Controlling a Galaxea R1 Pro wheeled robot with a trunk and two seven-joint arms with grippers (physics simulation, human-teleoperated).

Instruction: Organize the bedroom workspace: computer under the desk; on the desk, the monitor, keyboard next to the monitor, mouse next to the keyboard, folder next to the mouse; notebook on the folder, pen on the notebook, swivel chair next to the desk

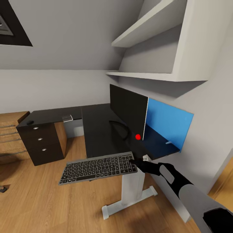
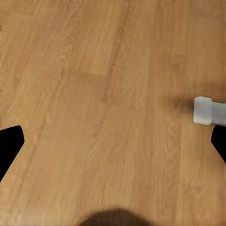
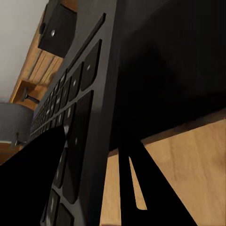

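Keyboard [image 1: 98,168] is in the air at desk-edge height, keys up, roughly level, hanging out over the wood floor [image 1: 48,207] in front of the near end of the desk [image 1: 97,129]; its right end sits right at the desk's front edge, can't tell if it touches. Right gripper [image 1: 135,160] is clamped on that right end, arm reaching in from lower right; in the right wrist view a black finger [image 3: 28,183] lies over the key rows of the keyboard [image 3: 80,117], so fingers closed on it, nothing else held. Monitor [image 1: 127,111] stands on the glossy black top just behind the keyboard, at an angle to the camera, black face toward the room, red dot at the lower corner, thin stem curving down to the desktop. Bright blue panel [image 1: 168,121] is behind the monitor, upright against the grey wall, lower edge on the desk. Desk's other wing runs left to a dark drawer unit [image 1: 43,142] with a small dark object on its top, too small to identify. Two white wall shelves [image 1: 155,76] above the monitor. Left wrist view: plank floor [image 2: 103,94], a white desk foot [image 2: 207,110], and black fingertips [image 2: 9,146] at both sides of the frame set wide apart, so left claw is open and holding nothing.
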